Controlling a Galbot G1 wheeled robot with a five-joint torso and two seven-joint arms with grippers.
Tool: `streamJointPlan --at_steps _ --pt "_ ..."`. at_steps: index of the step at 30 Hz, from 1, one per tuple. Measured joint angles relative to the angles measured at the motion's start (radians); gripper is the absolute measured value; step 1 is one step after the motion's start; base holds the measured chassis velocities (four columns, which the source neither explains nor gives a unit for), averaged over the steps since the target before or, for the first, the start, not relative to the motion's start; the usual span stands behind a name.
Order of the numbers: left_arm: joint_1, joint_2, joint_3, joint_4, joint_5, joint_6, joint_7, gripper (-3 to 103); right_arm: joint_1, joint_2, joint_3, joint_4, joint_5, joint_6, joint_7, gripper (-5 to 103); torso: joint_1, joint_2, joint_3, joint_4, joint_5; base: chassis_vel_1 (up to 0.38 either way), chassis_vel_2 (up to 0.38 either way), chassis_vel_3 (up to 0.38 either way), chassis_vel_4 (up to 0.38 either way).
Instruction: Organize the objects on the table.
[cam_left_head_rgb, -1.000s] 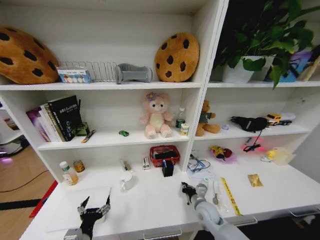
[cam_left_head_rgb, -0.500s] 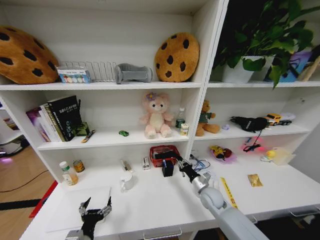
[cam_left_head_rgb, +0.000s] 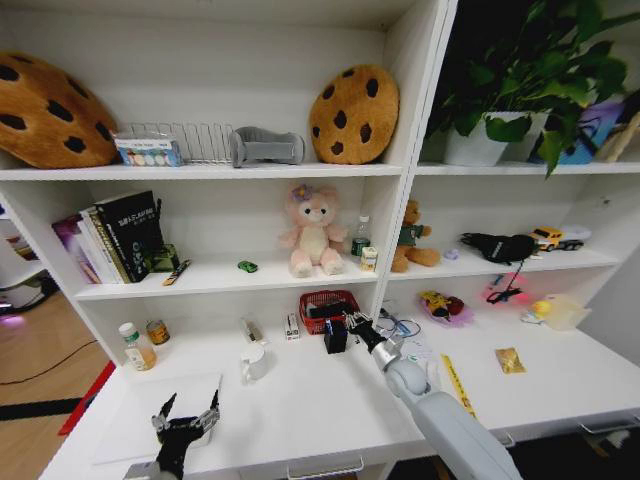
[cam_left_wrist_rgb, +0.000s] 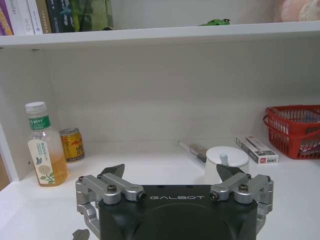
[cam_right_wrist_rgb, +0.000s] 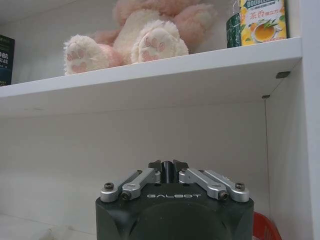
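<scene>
Head view has the right gripper (cam_left_head_rgb: 352, 324) reached out over the bench (cam_left_head_rgb: 310, 405), fingers closed on a thin dark object, as the right wrist view (cam_right_wrist_rgb: 167, 169) confirms. Just to its left stands a small black box (cam_left_head_rgb: 336, 336), and right behind that sits the red basket (cam_left_head_rgb: 329, 309), so those two crowd the space it has reached into. To its right lies a tangle of blue cable (cam_left_head_rgb: 398, 327); further right, well apart, a toy (cam_left_head_rgb: 441, 305) on a pink dish and the gold packet (cam_left_head_rgb: 510, 360). Nearer the robot than the gripper, beside its arm, a yellow ruler (cam_left_head_rgb: 461, 392) lies flat on the bench. Above it, on the shelf, sit the pink plush (cam_left_head_rgb: 313, 230) and the green car (cam_left_head_rgb: 247, 266).

The left gripper (cam_left_head_rgb: 185, 418) hangs low over the bench's front edge with its fingers spread wide and empty. In the left wrist view (cam_left_wrist_rgb: 174, 192), the white cup (cam_left_wrist_rgb: 226, 162) stands just beyond it, a pen (cam_left_wrist_rgb: 190, 149) lying behind the cup and a slim box (cam_left_wrist_rgb: 256, 149) next to the basket (cam_left_wrist_rgb: 295, 130). Off to its other side, a juice bottle (cam_left_wrist_rgb: 44, 145) and a gold can (cam_left_wrist_rgb: 72, 144) stand close together against the shelving wall.
</scene>
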Motion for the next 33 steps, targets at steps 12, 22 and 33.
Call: streamJointPlan --at_steps 12,22,33 --pt "0.016 -0.016 -0.007 -0.012 -0.006 0.009 0.001 100 0.104 0.075 -0.035 -0.09 -0.02 0.004 0.019 11 0.0 0.0 0.0 0.0 0.0 0.0 0.0 0.0 0.0" --pt "0.011 -0.01 -0.01 -0.006 -0.016 0.015 0.0 100 0.11 0.1 -0.025 -0.158 -0.035 0.019 0.015 11 0.0 0.0 0.0 -0.0001 0.0002 0.0 0.0 0.0 0.0" --pt "0.014 -0.01 -0.01 -0.005 -0.018 0.015 -0.003 100 0.139 0.117 -0.03 -0.203 -0.048 0.041 0.029 11 0.0 0.0 0.0 -0.0001 0.0001 0.0 0.0 0.0 0.0"
